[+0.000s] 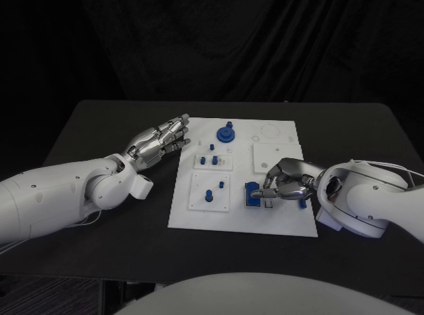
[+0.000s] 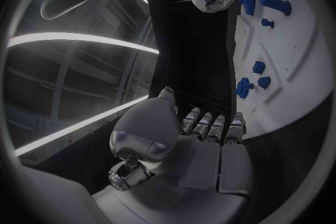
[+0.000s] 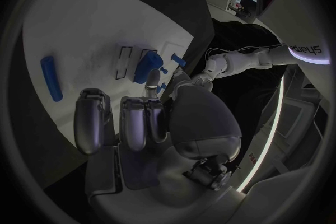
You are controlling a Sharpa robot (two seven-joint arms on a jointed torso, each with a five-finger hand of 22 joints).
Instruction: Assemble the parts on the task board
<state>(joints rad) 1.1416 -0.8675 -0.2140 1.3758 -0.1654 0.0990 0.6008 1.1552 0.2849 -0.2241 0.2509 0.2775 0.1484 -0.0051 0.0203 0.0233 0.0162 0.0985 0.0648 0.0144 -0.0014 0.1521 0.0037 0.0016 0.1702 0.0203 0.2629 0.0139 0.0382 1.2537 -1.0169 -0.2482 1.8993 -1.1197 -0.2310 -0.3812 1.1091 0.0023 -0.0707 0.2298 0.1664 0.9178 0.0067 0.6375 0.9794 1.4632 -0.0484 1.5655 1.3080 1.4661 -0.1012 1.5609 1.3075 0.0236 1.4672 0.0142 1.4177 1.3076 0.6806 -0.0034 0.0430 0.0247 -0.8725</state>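
The right hand [image 1: 286, 184] rests over the task board [image 1: 242, 220] near its right edge, fingers curled shut above a blue part [image 1: 256, 195]; the left hand [image 1: 160, 141], fingers loosely spread and empty, waits beside the board's left edge on the tabletop [image 1: 98, 131].

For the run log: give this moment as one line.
left hand: open, beside white task board | right hand: over blue block part, grip unclear

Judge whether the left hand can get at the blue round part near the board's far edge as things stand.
Probably yes: the left hand hovers open beside the task board, level with the blue round part, with nothing between them.
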